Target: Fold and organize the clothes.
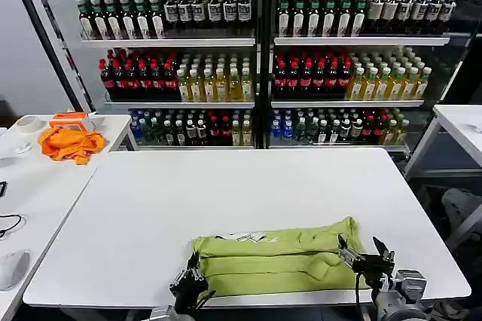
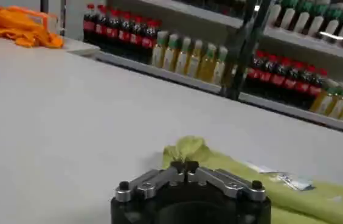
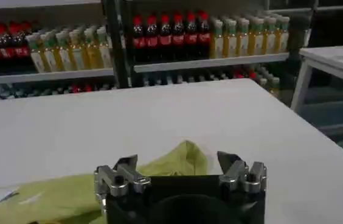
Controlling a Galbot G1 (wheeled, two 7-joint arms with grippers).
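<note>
- The lime T-shirt (image 1: 279, 259) lies folded into a long band across the lower middle of the head view, near the front edge of the white bench (image 1: 248, 185); a small white label (image 1: 251, 236) shows on its upper edge.
- The left gripper (image 1: 193, 282) sits at the lower left end of the shirt band, at the bottom of the frame. Its fingers (image 2: 187, 167) are near a raised bump of the shirt's edge (image 2: 190, 149); whether cloth is pinched between them cannot be told.
- The right gripper (image 1: 363, 255) is at the lower right end of the band. In the right wrist view its fingers (image 3: 128, 165) stand wide apart, with a raised fold of the shirt (image 3: 180, 155) between them, not clamped.
- An orange cloth (image 1: 69, 142) lies in a heap on a side bench at the upper left.
- Shelves of bottles (image 1: 263, 57) fill the background across the top.
</note>
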